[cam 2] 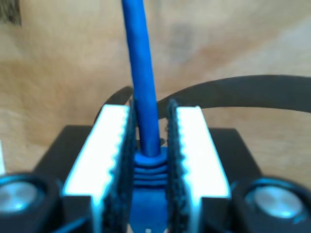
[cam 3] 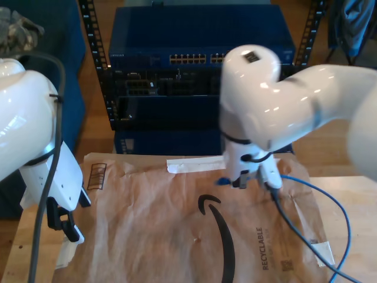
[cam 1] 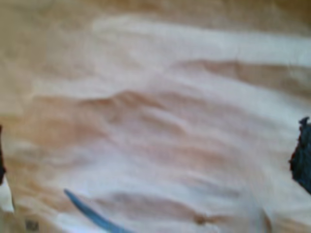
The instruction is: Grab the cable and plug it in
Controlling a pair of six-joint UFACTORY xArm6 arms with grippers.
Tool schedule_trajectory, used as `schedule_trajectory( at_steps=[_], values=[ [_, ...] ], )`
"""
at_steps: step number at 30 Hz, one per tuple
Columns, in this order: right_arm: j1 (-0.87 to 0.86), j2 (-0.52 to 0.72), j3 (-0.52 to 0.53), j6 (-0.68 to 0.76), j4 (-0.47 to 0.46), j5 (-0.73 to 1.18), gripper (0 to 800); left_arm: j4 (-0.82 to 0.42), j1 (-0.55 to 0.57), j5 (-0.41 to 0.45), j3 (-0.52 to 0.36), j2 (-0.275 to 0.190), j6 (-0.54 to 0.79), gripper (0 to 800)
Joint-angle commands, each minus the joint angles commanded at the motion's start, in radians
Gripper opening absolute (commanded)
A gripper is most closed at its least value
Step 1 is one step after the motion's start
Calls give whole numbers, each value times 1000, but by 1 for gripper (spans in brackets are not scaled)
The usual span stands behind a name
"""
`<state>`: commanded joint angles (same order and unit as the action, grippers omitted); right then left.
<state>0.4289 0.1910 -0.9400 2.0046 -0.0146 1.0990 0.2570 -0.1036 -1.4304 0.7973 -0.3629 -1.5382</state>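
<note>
The bright blue cable [cam 2: 141,58] runs up between the white ridged pads [cam 2: 104,150] of my second gripper [cam 2: 149,110], which is shut on the cable's ribbed blue boot. In the exterior view this gripper [cam 3: 247,177] hangs over the far edge of the brown paper, with the blue plug end [cam 3: 222,181] sticking out toward the exterior view's left. The cable [cam 3: 331,203] trails off to the exterior view's right. My first gripper [cam 1: 153,155] is open above crumpled paper, dark fingertips [cam 1: 303,155] far apart, and a short blue cable stretch [cam 1: 90,213] lies beyond.
A blue rack with a network switch and its row of ports [cam 3: 194,59] stands behind the table. Brown paper [cam 3: 153,236] covers the tabletop. An arm [cam 3: 35,147] with a dark grey cable hangs over the paper at the exterior view's left.
</note>
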Motion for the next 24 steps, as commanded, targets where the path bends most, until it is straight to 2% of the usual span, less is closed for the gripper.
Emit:
schedule_trajectory(
  at_steps=[7,12,20,24],
  values=[
    [-66,83,-14,-2,127,89,3,190,0,-77,71,-5,71,800],
    [-87,140,-37,-5,278,126,3,273,6,-101,121,-3,104,800],
    [-112,193,-69,-5,405,149,2,442,66,-132,213,-3,130,800],
    [-112,210,-77,-3,427,146,3,448,146,-124,226,3,129,800]
  ],
)
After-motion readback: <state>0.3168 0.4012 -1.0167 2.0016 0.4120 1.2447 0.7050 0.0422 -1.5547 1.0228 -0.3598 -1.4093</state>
